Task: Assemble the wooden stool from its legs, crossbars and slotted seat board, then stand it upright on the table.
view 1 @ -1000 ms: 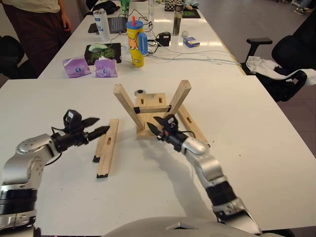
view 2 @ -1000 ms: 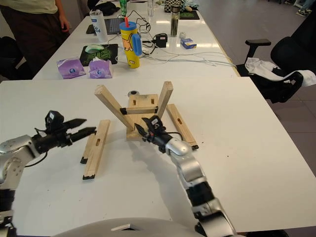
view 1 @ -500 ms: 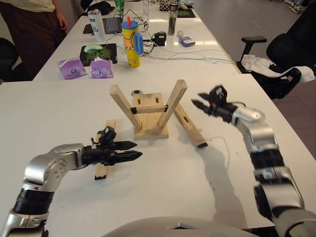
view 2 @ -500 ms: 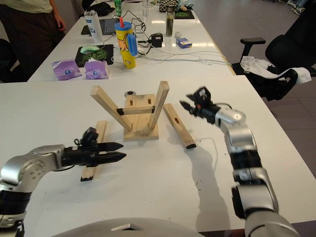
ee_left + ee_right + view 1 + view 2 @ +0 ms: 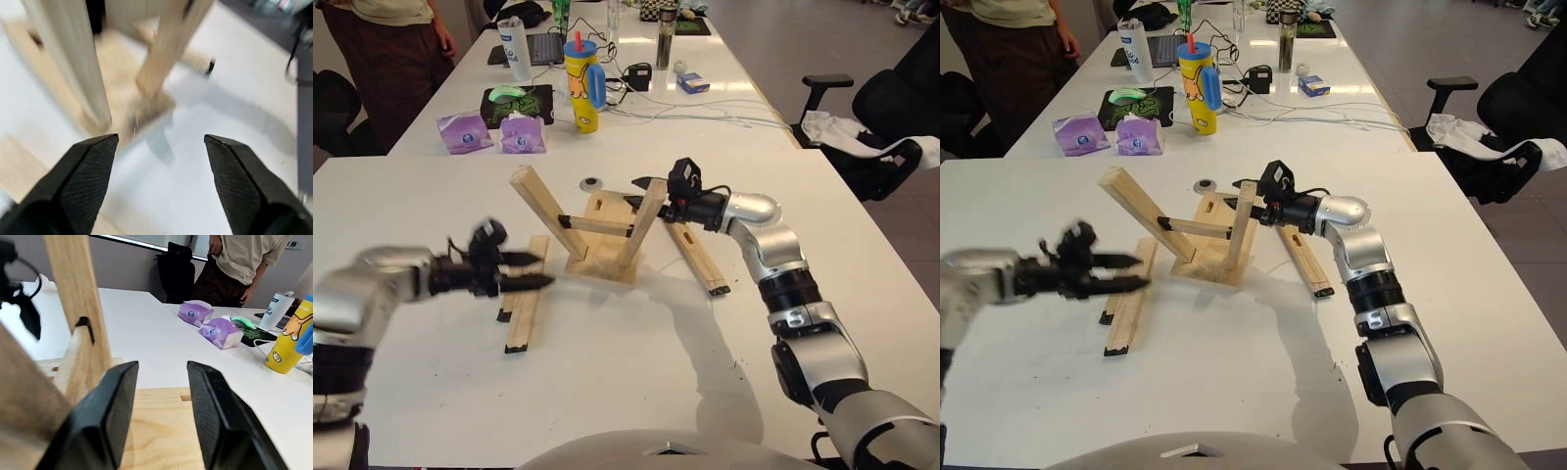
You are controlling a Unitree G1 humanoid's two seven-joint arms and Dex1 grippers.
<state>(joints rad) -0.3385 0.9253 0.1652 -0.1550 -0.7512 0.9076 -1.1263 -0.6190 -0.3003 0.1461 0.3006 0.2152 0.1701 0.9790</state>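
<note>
Sitting upside down mid-table, the seat [image 5: 607,258] carries two legs [image 5: 546,210] tied by a crossbar [image 5: 597,226]. My right gripper [image 5: 650,196] sits at the right-hand leg's top, fingers apart, I'd guess to steady it, though contact is hard to judge. My left gripper [image 5: 536,271], likewise spread, moves over the spare pieces [image 5: 527,308] on the table [image 5: 636,392], pointed towards the stool.

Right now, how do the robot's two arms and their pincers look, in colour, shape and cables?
The left arm and the right arm have rounded silver-grey shells with black joints. The left pincer and the right pincer are black, each with two tapered, finely textured fingers. A small black box sits on each wrist; a thin dark cable loops by the right one.
</note>
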